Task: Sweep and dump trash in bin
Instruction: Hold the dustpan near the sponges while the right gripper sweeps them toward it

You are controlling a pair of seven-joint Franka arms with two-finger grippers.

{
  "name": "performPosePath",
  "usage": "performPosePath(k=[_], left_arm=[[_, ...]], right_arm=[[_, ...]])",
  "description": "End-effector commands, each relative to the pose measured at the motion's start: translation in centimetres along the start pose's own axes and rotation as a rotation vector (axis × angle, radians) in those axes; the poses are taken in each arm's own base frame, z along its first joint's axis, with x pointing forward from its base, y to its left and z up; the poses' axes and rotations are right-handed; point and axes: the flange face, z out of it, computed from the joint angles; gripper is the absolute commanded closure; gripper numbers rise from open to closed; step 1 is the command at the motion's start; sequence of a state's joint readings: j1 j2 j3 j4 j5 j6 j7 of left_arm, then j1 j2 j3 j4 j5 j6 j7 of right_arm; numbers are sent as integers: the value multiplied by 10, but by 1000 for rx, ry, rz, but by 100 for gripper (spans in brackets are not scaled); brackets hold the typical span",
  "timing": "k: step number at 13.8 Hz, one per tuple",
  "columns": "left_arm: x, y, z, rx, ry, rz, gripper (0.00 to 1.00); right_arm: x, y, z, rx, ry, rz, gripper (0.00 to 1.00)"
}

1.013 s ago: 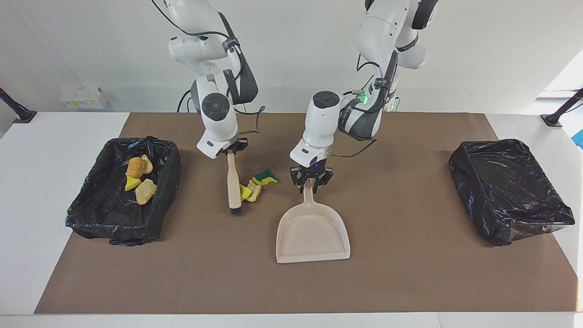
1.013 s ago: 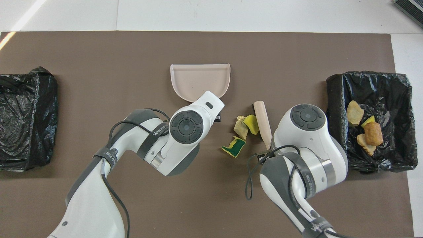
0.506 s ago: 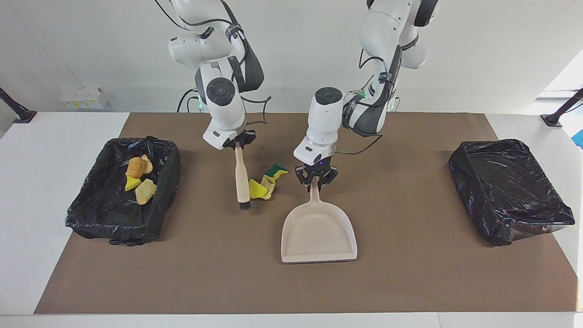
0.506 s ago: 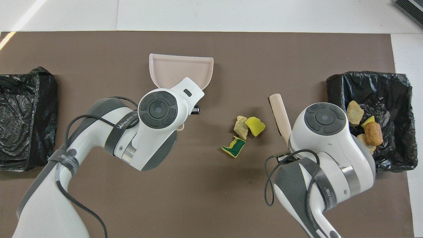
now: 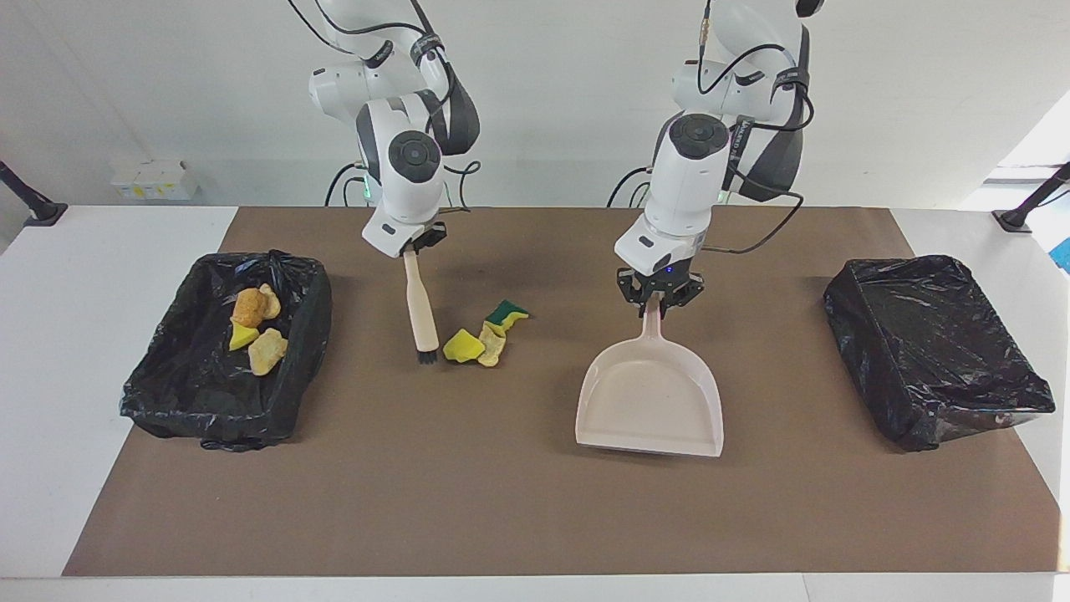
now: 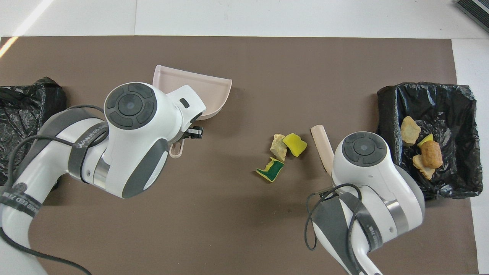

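Three scraps of trash (image 5: 481, 339) (image 6: 284, 147) lie in a small group on the brown mat: a yellow piece, a beige piece and a green-yellow sponge. My right gripper (image 5: 415, 244) is shut on the top of a beige brush (image 5: 420, 309) (image 6: 321, 141). The brush hangs upright, bristles low beside the scraps, toward the right arm's end. My left gripper (image 5: 659, 294) is shut on the handle of the beige dustpan (image 5: 652, 401) (image 6: 206, 89). The empty pan hangs tilted over the mat, well apart from the scraps toward the left arm's end. The bin (image 5: 167, 393) (image 6: 454, 99) at the right arm's end holds several scraps.
A second black-bagged bin (image 5: 928, 347) (image 6: 23, 110) sits at the left arm's end of the mat. The brown mat (image 5: 501, 502) is bare on the side of the scraps away from the robots. White table borders the mat.
My left gripper has carried the dustpan away from the scraps toward the left arm's end. The brush has drawn back from the scraps toward the right arm's end, leaving a gap.
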State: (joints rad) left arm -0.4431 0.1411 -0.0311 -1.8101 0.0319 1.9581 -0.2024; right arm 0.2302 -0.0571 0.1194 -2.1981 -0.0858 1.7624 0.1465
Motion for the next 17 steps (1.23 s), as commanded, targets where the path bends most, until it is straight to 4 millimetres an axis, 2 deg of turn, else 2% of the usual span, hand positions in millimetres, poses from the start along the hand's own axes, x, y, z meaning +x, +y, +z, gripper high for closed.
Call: performPosePath(k=[1,5,7,8,10,12,13,14,15,17], left_arm=[[-14,-21,-6,-16,-76,209,100],[-30,-39,0,-39,-138,524,100],[-43,-51,7,-58,-158,702,100],[-49,-60,11,-68,-161,786,100],[-56,-65,16,-88,-163,968,100],[-61,-58,21,-86,-141,1085,100],[-65,-56,31,-81,-130,1098,100],[-69,-47,43,-66,-101,1125,100],[-72,-27,56,-51,-69,1171,100],[-63,-15,74,-25,-5,1151,100]], right_arm=[[-5,1,11,54,0,39,100],[-11,-7,16,63,-17,32,100],[-10,-8,30,64,-27,11,100],[-7,-10,33,65,-10,16,100],[-8,-14,34,70,-6,14,100],[-9,-23,32,135,-7,18,100],[-10,-38,32,131,-3,-4,100],[-10,-51,32,132,6,-19,100],[-7,-58,34,161,15,-15,100],[-5,-72,33,187,35,-28,100]])
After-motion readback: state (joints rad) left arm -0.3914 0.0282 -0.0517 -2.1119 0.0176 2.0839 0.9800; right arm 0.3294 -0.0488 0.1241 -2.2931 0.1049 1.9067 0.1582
